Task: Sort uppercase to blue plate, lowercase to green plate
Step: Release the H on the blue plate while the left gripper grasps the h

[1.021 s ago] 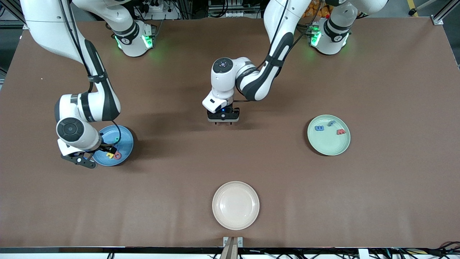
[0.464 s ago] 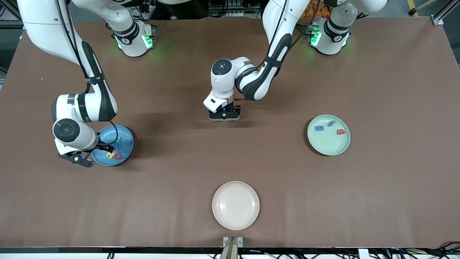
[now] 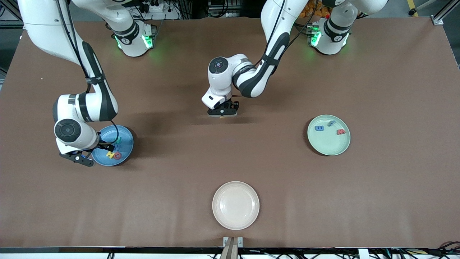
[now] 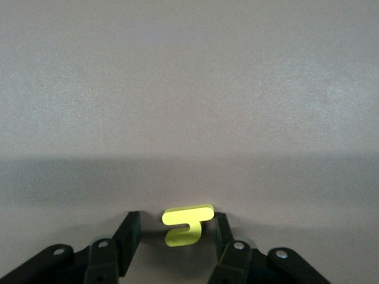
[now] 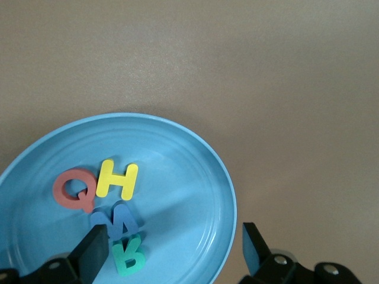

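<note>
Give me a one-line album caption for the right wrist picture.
Open right gripper hovering over the blue plate, where the Q, H, W and R lie.

My own wrist covers part of the blue plate. The green plate's letters look too small to read, perhaps three

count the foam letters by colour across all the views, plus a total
yellow: 2, the H on the blue plate and the small h between the left gripper's fingers
blue: 3, W, plus two on the green plate
red: 2, Q, m
teal: 1, R
total: 8
</note>
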Action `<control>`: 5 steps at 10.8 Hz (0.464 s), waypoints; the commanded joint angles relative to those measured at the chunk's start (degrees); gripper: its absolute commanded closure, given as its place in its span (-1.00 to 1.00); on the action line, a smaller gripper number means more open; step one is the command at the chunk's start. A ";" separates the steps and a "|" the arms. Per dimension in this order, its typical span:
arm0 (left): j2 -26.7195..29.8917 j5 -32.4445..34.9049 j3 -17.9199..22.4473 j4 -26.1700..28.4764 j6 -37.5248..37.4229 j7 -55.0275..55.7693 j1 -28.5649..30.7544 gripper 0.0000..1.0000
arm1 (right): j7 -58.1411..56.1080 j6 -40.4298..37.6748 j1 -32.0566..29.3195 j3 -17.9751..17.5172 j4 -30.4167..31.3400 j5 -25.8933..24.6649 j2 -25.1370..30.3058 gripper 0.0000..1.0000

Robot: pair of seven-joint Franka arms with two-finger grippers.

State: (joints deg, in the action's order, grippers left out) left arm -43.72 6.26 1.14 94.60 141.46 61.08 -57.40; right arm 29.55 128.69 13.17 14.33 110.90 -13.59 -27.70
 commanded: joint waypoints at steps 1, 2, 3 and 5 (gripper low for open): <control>0.30 -1.51 -0.35 -0.03 -0.92 -2.19 0.45 -0.02 | -0.64 -0.20 -0.60 -0.53 0.37 -0.30 0.28 -1.00; 0.31 -1.60 -0.35 -0.12 -0.92 -2.98 0.54 0.05 | -0.64 -0.20 -0.60 -0.53 0.37 -0.30 0.28 -1.00; 0.31 -1.51 -0.35 -0.29 -0.92 -3.24 0.63 0.14 | -0.64 -0.20 -0.60 -0.53 0.37 -0.30 0.28 -1.00; 0.31 -1.51 -0.35 -0.29 -0.92 -3.42 1.15 0.25 | -0.64 -0.37 -0.60 -0.61 0.37 -0.30 0.28 -1.00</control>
State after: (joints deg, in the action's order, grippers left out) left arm -43.69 6.19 1.12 94.43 141.46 59.72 -56.99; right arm 29.54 128.66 13.17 14.31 110.91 -13.59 -27.70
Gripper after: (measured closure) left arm 0.604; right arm 0.000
